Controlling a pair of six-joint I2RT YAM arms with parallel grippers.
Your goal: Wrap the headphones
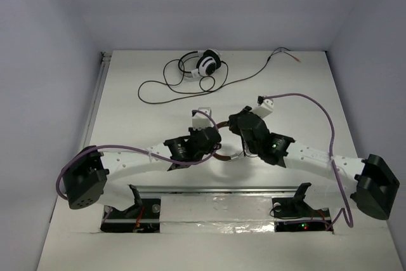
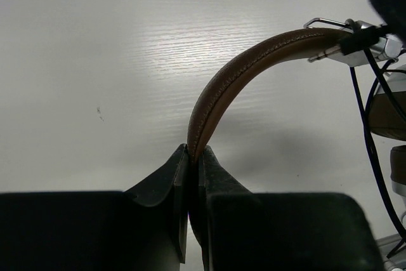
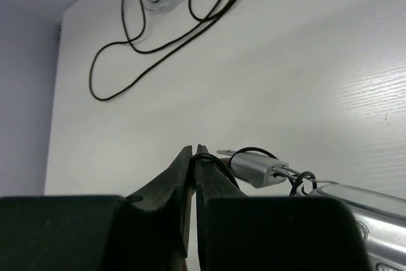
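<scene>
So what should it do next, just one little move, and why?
Probably the right tool should sweep the thin black cable around the silver end of the headband. The left tool clamps the brown headband steady, and the right tool seems to pinch the cable right beside it.

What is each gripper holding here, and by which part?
Left gripper pinches the brown headphones by the headband; right gripper looks shut on their thin black cable.

I can read no word, brand, number or sign on the headphones [image 2: 254,61] or anywhere else I look.
</scene>
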